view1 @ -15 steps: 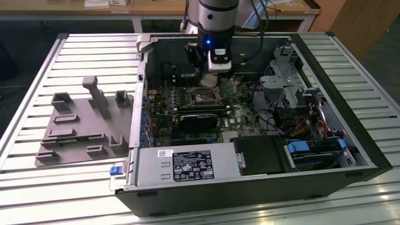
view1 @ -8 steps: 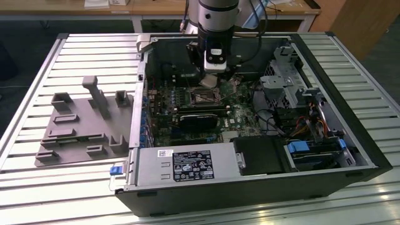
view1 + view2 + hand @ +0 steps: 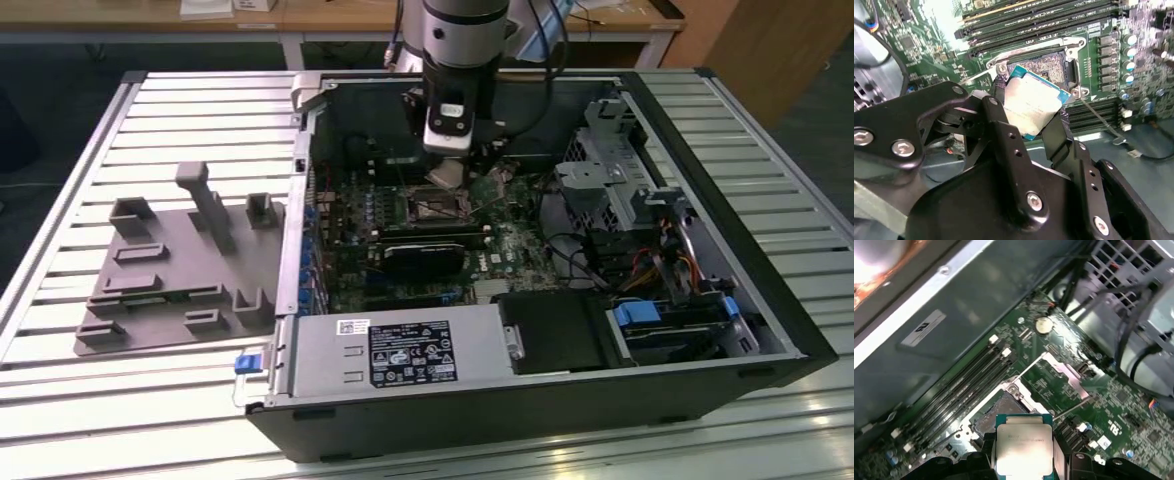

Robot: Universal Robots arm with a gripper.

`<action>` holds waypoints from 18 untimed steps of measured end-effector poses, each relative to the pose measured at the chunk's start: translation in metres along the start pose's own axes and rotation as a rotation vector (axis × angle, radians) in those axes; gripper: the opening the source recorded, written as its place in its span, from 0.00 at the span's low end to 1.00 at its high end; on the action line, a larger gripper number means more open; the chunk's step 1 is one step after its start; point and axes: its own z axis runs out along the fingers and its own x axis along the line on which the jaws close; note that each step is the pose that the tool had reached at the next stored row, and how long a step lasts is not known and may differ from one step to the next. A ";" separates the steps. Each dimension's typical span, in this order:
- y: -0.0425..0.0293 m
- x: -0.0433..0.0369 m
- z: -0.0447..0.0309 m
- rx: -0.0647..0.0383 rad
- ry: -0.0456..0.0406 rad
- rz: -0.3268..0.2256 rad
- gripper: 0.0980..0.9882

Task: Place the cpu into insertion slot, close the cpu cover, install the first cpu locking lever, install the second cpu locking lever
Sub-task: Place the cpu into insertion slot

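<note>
The cpu (image 3: 1035,101), a flat square chip with a silvery top, is clamped at its edges by my gripper (image 3: 1029,117), which is shut on it. It hangs tilted just above the insertion slot (image 3: 1046,62), a dark square socket with a metal rim in the green board. In the first wrist view the cpu (image 3: 1023,450) sits between the black fingers (image 3: 985,455), close over the uncovered slot (image 3: 999,412). The cpu cover (image 3: 1070,374) stands swung open beside the slot. A thin locking lever (image 3: 1070,410) sticks out loose. In the exterior view the gripper (image 3: 450,172) hovers inside the case above the slot (image 3: 434,208).
The open computer case (image 3: 747,300) lies on a slatted metal table (image 3: 80,400). A black heatsink block (image 3: 424,252) sits in front of the slot, memory slots (image 3: 966,387) run beside it, and drive cages with cables (image 3: 627,180) fill the exterior view's right. A grey fixture (image 3: 174,265) lies on the left.
</note>
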 end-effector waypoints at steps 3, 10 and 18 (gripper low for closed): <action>0.0000 0.0000 0.0004 0.000 -0.0053 0.051 0.49; -0.0001 0.0000 0.0013 0.000 -0.0171 0.168 0.49; -0.0002 0.0000 0.0029 0.000 -0.0300 0.308 0.49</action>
